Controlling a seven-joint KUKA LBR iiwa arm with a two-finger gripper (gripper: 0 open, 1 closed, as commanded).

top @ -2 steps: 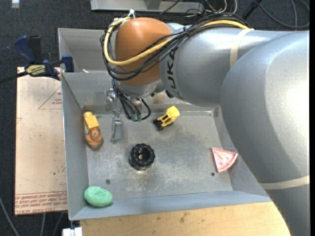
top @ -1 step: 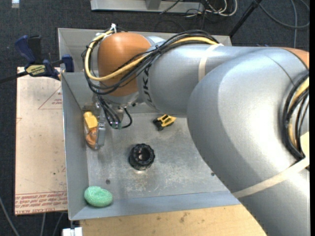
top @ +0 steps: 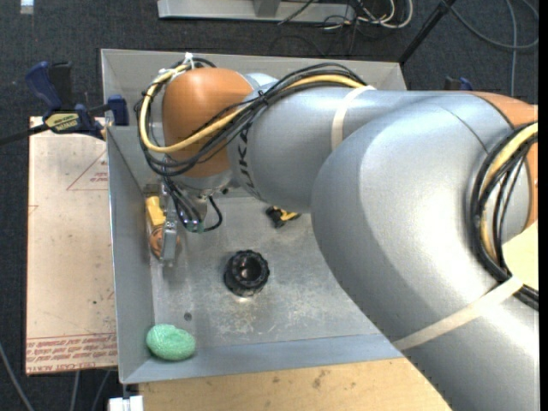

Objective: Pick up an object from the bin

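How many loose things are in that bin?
4: a green lump in the lower-left corner, a black round part mid-floor, an orange-yellow thing against the left wall, a yellow-black piece under the arm. The arm may hide more.

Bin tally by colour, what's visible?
Green: 1 (lump)
Black: 1 (knob)
Yellow: 2 (left-wall piece, piece by arm)
Total: 4 in view

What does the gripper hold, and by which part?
It cannot be told. The gripper is beside a yellow-orange thing at the left wall.
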